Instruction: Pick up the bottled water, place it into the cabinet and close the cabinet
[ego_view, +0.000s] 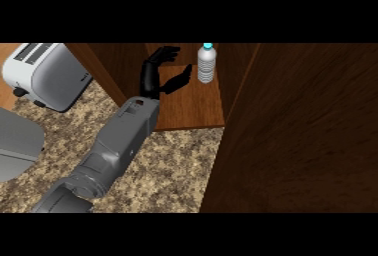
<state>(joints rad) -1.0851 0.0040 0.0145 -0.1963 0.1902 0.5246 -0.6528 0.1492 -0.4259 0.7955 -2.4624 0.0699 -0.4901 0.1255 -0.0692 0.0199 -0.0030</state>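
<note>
The clear water bottle (207, 65) with a light blue cap stands upright on the wooden floor of the open cabinet (193, 107), near its back right corner. My left hand (156, 75) is inside the cabinet just left of the bottle, with relaxed fingers and the thumb pointing toward it. A small gap shows between hand and bottle, and the hand holds nothing. The grey left forearm (122, 135) runs in from the lower left. My right hand does not show.
The cabinet's dark wooden door (310, 135) stands open and fills the right side of the view. A white toaster (46, 72) sits at the upper left on the speckled counter (166, 170). A grey object (15, 145) lies at the left edge.
</note>
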